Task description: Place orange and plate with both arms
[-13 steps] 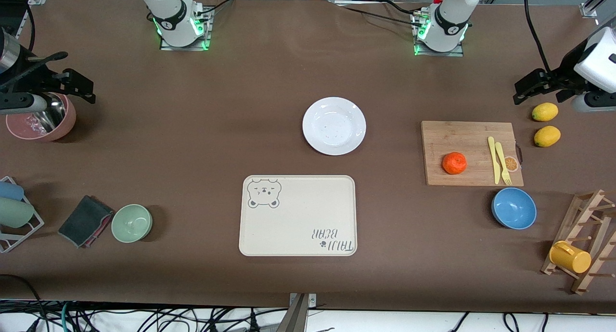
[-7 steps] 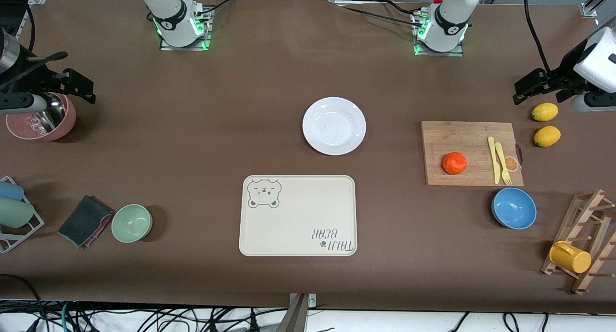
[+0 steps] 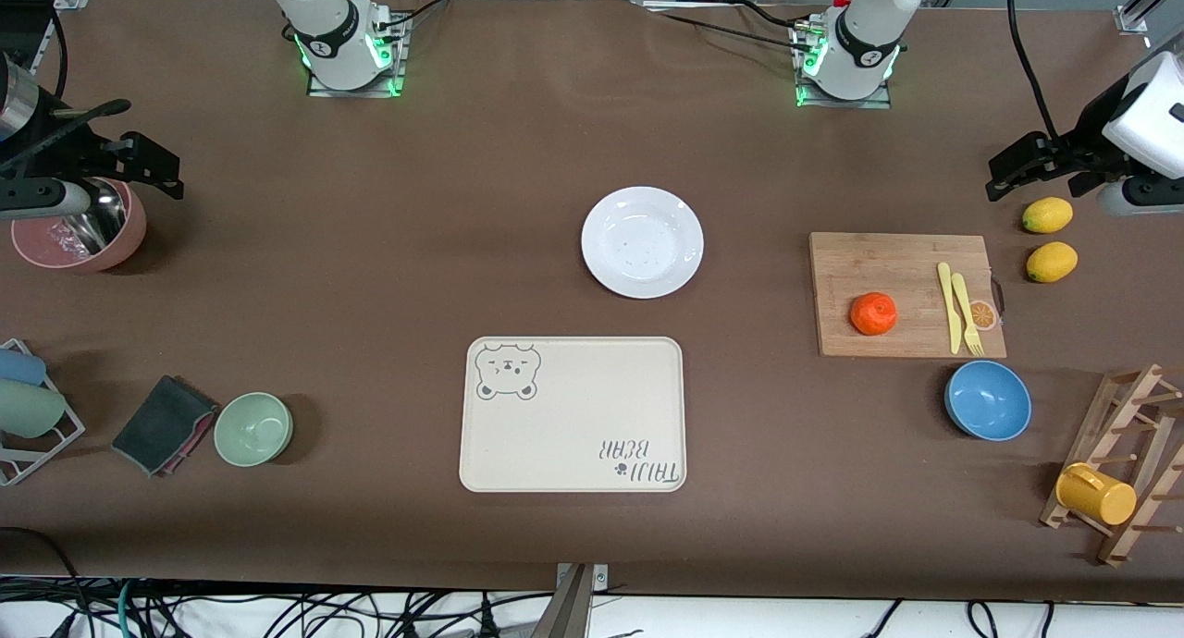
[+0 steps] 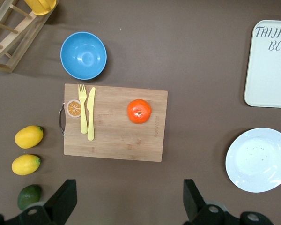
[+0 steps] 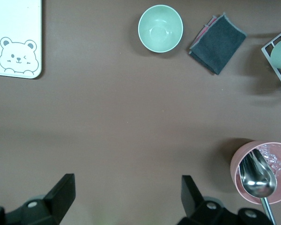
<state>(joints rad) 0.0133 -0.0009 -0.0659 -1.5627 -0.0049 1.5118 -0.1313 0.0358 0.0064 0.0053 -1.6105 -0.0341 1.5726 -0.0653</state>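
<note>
**Both arms high at the bench ends, orange and plate untouched**

Nearest the front camera lies the cream tray with its bear drawing, flat on the brown bench. Toward the left arm's end, slightly farther from the camera, sits the blue bowl, and just beside it, farther again, the wooden cutting board.

The orange rests on that board, on the part toward the middle of the bench, well apart from the yellow knife and fork lying side by side near the board's handle end. Nothing touches the fruit.

The plate lies flat on the bench near its middle, farther from the camera than the tray and apart from it, bare of any load.

The left gripper hangs in the air over the bench beside the two lemons, its fingers spread wide and holding nothing. The right gripper hangs over the right arm's end of the bench, beside the pink bowl with a metal spoon in it, fingers likewise spread and bare.
</note>
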